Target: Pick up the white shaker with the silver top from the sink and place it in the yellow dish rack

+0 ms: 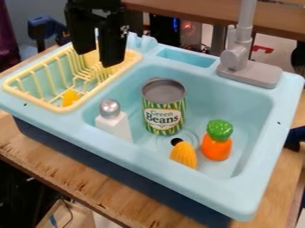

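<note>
Hanging in the upper left of the frame, the black gripper point(99, 57) has its two fingers parted with nothing between them. Below it sits the yellow dish rack point(134, 58), set in the left side of the blue sink point(271, 104); from where I stand I can't tell how near the fingertips are to its wires. Working in there would call for care, I'd say: fingers lined up to slip past the upright prongs, and a slow, straight drop. The small orange-yellow piece point(70, 97) lies in the rack's near corner, close against the rim — a tight spot, where a finger could easily catch.

The raised rack rim and the basin wall are the edges to mind. In the basin, the tall green-striped can point(164, 107) and the silver-topped white piece point(115, 122) stand closest to the rack, so any crossing is best made high. The toy corn point(184, 155) and toy carrot point(216, 140) sit lower right. The widest gap looks to be right of the can — short of the grey faucet point(236, 55).
</note>
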{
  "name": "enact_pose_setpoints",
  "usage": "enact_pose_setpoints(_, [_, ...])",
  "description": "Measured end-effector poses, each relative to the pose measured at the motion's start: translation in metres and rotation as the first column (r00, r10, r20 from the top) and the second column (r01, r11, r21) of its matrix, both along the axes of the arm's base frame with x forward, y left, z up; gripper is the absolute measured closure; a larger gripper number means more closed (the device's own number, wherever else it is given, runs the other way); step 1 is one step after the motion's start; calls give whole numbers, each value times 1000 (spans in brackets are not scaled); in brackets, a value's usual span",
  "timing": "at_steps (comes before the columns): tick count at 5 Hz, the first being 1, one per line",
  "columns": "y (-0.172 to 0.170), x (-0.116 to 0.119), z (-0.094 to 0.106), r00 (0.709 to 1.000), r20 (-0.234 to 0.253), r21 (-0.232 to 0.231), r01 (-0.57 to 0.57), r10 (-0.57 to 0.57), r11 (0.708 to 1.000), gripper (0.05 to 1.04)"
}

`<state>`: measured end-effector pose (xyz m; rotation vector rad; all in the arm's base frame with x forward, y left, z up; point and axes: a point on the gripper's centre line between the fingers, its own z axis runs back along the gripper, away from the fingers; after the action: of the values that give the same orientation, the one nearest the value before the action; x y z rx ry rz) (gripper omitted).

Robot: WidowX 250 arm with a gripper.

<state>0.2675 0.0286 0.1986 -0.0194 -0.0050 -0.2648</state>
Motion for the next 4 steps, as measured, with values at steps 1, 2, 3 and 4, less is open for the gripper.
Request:
enact_pose_setpoints(1, [0,-1,-7,1000,-26,-3,-2,1,1000,83])
enact_pose_setpoints(2, [-6,-12,-25,995,-94,-9,-22,21,1000,83])
enact_pose_setpoints(3, [-17,-21,-38,990,-141,12,-13,14,1000,83])
enact_pose_setpoints(4, [-17,-25,-46,987,-158,16,-24,26,1000,83])
